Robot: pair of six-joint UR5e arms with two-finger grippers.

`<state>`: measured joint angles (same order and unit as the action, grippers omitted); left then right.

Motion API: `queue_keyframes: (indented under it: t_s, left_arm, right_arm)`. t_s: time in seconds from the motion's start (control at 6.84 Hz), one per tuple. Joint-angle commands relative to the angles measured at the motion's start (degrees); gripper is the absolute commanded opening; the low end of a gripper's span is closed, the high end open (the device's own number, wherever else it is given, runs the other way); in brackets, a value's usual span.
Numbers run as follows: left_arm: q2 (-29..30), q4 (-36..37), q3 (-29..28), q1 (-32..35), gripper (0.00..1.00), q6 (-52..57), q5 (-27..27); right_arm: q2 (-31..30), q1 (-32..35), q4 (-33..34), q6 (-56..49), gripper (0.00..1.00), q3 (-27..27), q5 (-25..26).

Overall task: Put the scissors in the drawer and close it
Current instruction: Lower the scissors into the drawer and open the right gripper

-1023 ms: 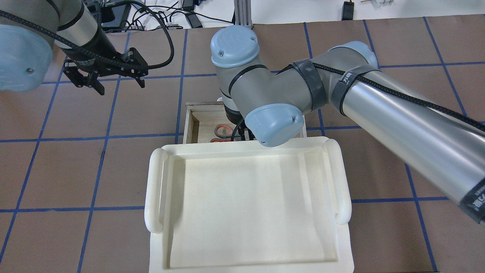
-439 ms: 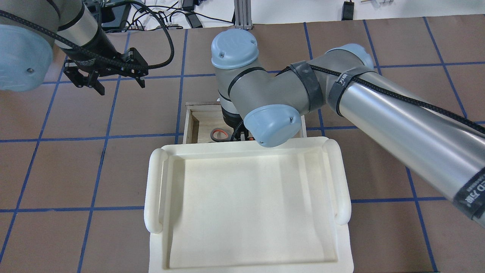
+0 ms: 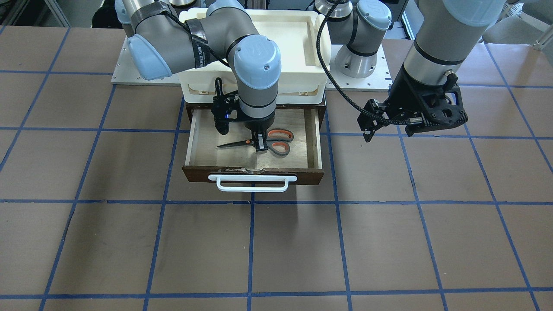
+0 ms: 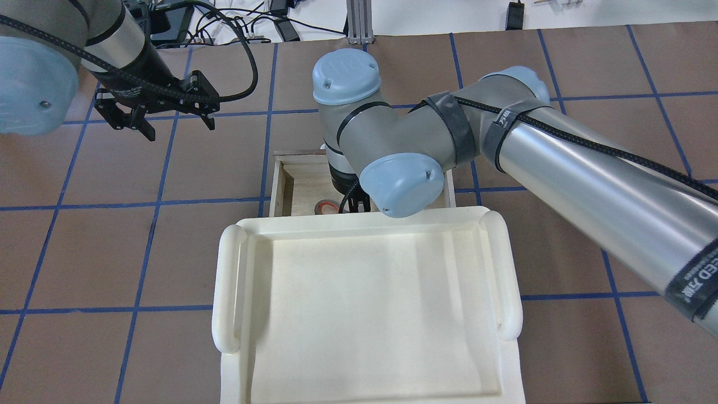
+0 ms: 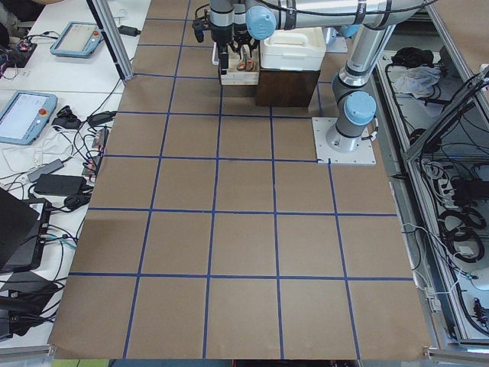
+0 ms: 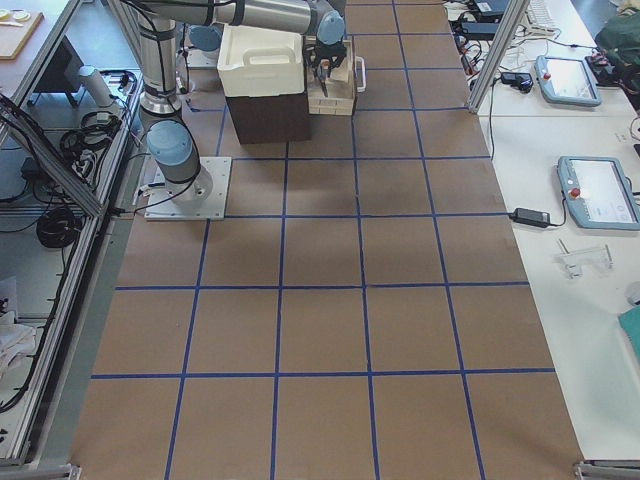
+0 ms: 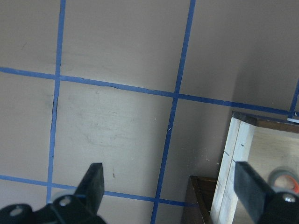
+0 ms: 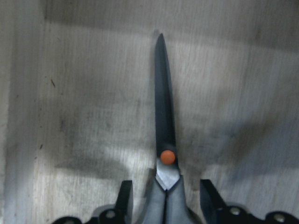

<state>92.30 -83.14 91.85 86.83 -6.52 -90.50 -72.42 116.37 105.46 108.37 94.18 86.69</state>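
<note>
The scissors point(image 3: 270, 141) lie flat on the pale floor of the open drawer point(image 3: 317, 142), blades toward that view's left and orange-lined loops toward its right. My right gripper point(image 3: 259, 146) stands down in the drawer over the pivot. In the right wrist view its fingers point(image 8: 124, 198) sit on either side of the scissors point(image 8: 164, 140) with a gap on each side, so it is open. From overhead only one loop point(image 4: 324, 207) shows beside the wrist. My left gripper point(image 4: 179, 126) hangs open and empty over the table, left of the drawer point(image 4: 276, 188).
A white plastic tray point(image 4: 224, 292) sits on the dark cabinet above the drawer and hides its rear part from overhead. The drawer's dark front carries a white bar handle point(image 3: 252, 183). The left wrist view shows the drawer's side wall point(image 7: 233, 158) and blue-taped brown table.
My right wrist has moved toward the tray's edge, and the scissors' loop has shifted the same way. The left arm has not moved.
</note>
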Motion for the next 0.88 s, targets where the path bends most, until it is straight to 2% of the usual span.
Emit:
queue_keyframes:
  t_s: [0.0,0.58,0.73]
  left_arm:
    - [-0.01,0.0,0.0,0.0,1.0,-0.07,0.07]
    - [-0.01,0.09,0.0,0.0,1.0,0.89,0.07]
    - [-0.18,0.17,-0.09,0.09,1.0,0.81,0.15]
  right_arm:
    - [0.0,-0.09,1.06,-1.92,1.0,-1.09,0.06]
    - [-0.52,-1.75,4.48,-6.93,1.0,-4.88,0.06]
    - [-1.22,-3.06,3.71,-9.38,1.0,-7.93,0.93]
